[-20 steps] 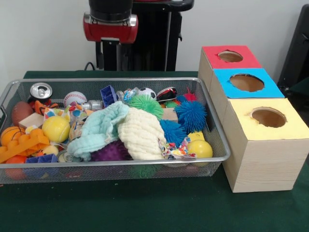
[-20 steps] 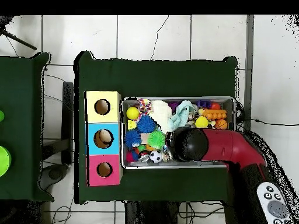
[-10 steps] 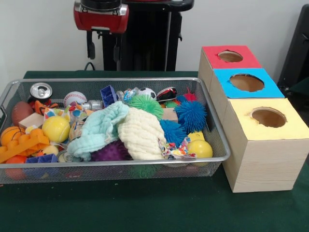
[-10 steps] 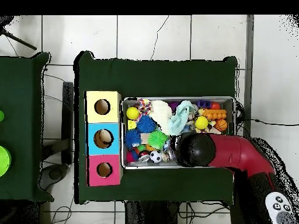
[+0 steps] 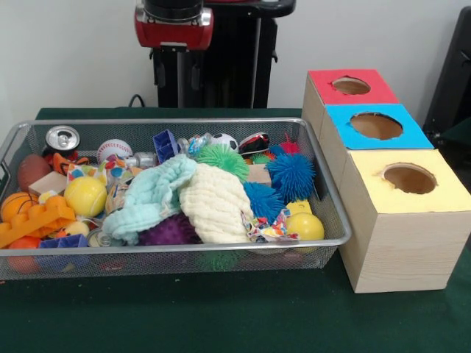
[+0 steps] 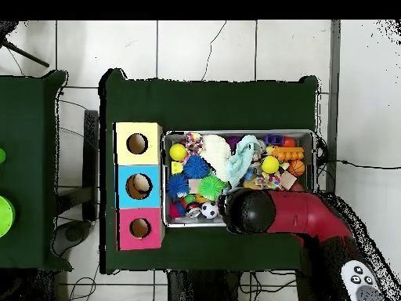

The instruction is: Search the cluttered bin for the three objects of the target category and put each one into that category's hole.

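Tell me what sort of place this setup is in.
Most likely a robotics lab set up for a sorting test. A red arm hangs over a wire-mesh bin crammed with toys on a green-covered table, beside wooden boxes with colour-coded holes, all on a bare tiled floor with loose cables.

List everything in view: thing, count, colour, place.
wire mesh bin: 1, silver, on the green table
sorting boxes: 3, red, blue, yellow tops, beside the bin
spiky balls: several, blue, green, purple, in the bin
cloths: 2, cream, mint, bin centre
yellow balls: at least 2, in the bin
soccer ball: 1, bin's far side
baseball: 1, near the can
can: 1, silver, far corner
gripper: 1, black, above the bin's far edge
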Tool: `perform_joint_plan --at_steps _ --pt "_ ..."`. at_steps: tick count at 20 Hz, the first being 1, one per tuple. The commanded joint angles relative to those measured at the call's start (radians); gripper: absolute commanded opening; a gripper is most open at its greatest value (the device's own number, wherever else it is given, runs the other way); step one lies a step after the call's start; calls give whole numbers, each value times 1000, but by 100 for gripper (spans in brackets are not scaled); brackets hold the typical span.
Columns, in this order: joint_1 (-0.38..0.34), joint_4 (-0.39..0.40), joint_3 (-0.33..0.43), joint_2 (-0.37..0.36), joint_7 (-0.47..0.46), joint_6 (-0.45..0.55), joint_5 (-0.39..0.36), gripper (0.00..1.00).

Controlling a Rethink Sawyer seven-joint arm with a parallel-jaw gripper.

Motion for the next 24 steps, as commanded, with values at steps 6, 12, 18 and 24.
perform_joint_plan --at_steps 6,12,18,24 --pt "81 38 38 38 60 -64 -5 100" --pt "99 -14 25 148 79 -126 -11 100" --pt "88 -88 33 196 26 -98 -11 100" --pt "74 -153 48 214 -29 -52 -15 100"
